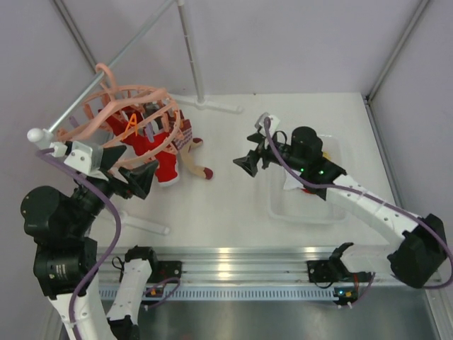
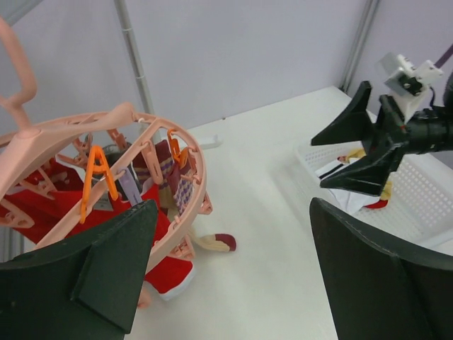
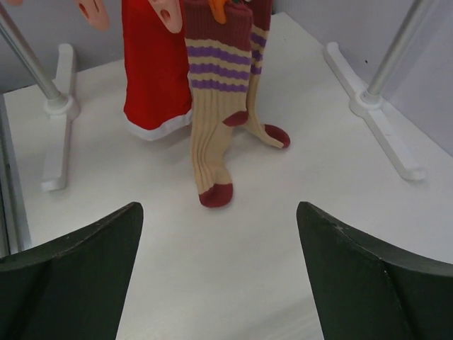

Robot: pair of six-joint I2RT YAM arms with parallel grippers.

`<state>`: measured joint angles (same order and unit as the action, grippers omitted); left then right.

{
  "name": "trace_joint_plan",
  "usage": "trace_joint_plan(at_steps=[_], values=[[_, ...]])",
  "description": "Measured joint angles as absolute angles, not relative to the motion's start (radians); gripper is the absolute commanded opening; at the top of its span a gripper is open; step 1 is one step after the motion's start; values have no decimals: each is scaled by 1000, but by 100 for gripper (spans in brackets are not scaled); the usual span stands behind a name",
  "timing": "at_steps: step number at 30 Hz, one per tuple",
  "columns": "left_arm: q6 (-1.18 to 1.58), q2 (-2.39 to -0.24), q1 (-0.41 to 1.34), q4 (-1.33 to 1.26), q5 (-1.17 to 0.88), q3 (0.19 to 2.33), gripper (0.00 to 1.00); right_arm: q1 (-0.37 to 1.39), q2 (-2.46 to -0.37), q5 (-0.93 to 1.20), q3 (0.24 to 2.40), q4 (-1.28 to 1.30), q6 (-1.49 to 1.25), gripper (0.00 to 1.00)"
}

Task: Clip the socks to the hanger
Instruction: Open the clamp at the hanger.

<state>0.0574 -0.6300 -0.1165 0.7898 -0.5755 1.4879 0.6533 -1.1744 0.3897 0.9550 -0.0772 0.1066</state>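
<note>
The peach-pink round hanger (image 1: 131, 113) hangs from the grey rail at the left; it also shows in the left wrist view (image 2: 141, 134). A red sock (image 1: 152, 152) and two purple-and-beige striped socks (image 3: 216, 106) hang from its clips, toes touching the table. More socks (image 2: 354, 163) lie in the white basket (image 1: 311, 205). My left gripper (image 1: 138, 180) is open and empty beside the hanger's near edge. My right gripper (image 1: 248, 161) is open and empty, pointing toward the hanging socks from the right.
Grey rail stand feet (image 3: 382, 120) sit on the table behind and beside the socks; another foot (image 3: 56, 120) is at the left. An orange clip (image 2: 95, 177) hangs on the hanger. The basket sits at the right.
</note>
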Motion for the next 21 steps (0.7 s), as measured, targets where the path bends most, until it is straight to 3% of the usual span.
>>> trace_joint_plan(at_steps=[7, 17, 21], values=[[79, -564, -118, 649, -664, 1346, 84, 738, -1439, 415, 1083, -344, 157, 78], [141, -545, -118, 580, -692, 1311, 79, 802, -1708, 511, 1261, -505, 255, 65], [170, -546, -118, 575, -690, 1290, 79, 821, -1772, 532, 1327, -533, 271, 51]])
